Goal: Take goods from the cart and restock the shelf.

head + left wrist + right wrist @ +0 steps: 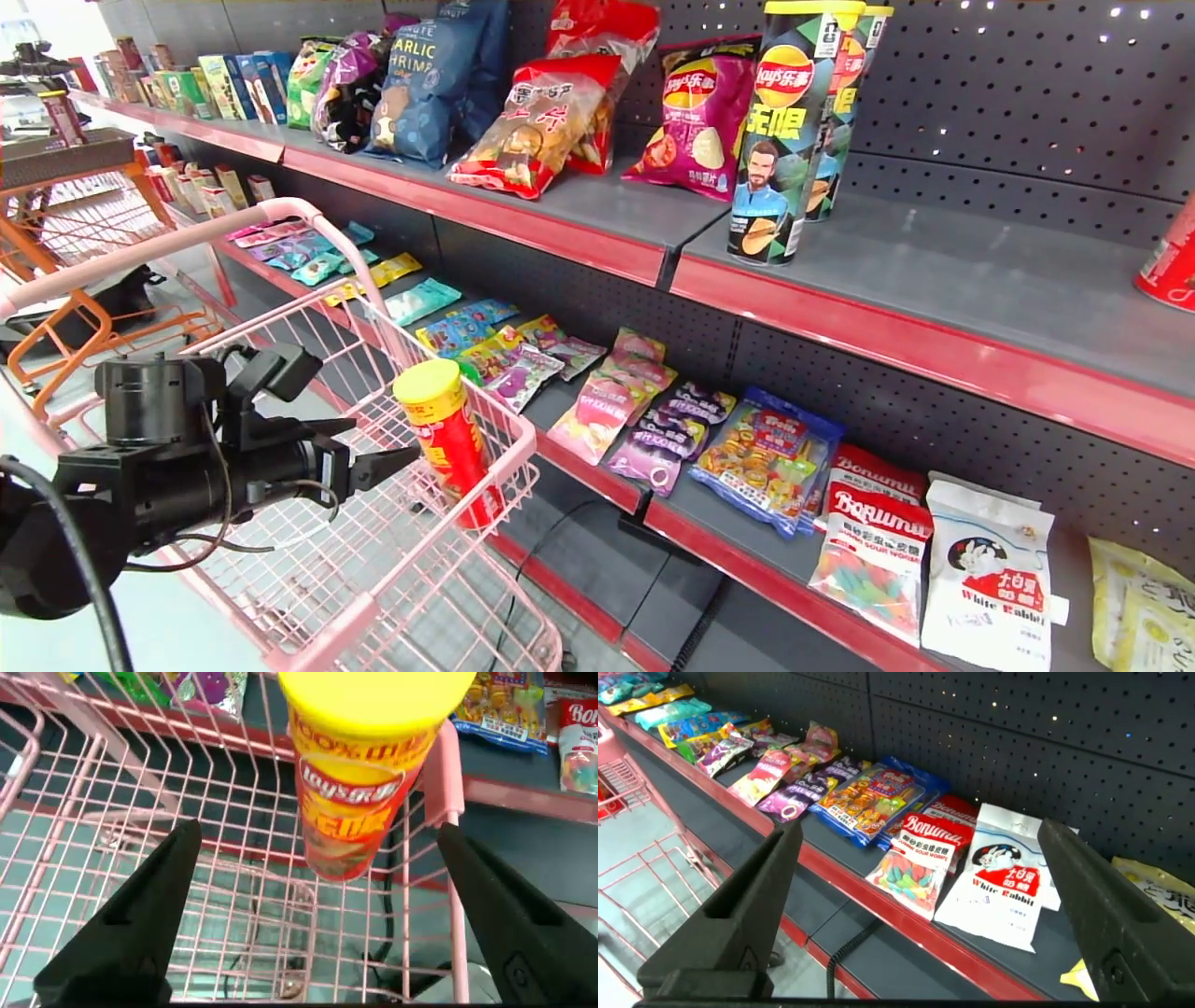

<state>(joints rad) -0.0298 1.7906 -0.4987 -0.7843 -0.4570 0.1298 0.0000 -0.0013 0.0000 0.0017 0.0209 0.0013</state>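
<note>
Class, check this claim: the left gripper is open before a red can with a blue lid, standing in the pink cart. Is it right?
Not quite: the lid is yellow, not blue, as the left wrist view shows. The rest holds: the left gripper is open before the red can, which stands in the pink cart.

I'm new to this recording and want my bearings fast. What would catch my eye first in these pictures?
A red chip can with a yellow lid stands upright in the pink cart, with the left end effector open just before it. On the upper shelf, tall dark chip cans stand beside a row of snack bags.
</note>
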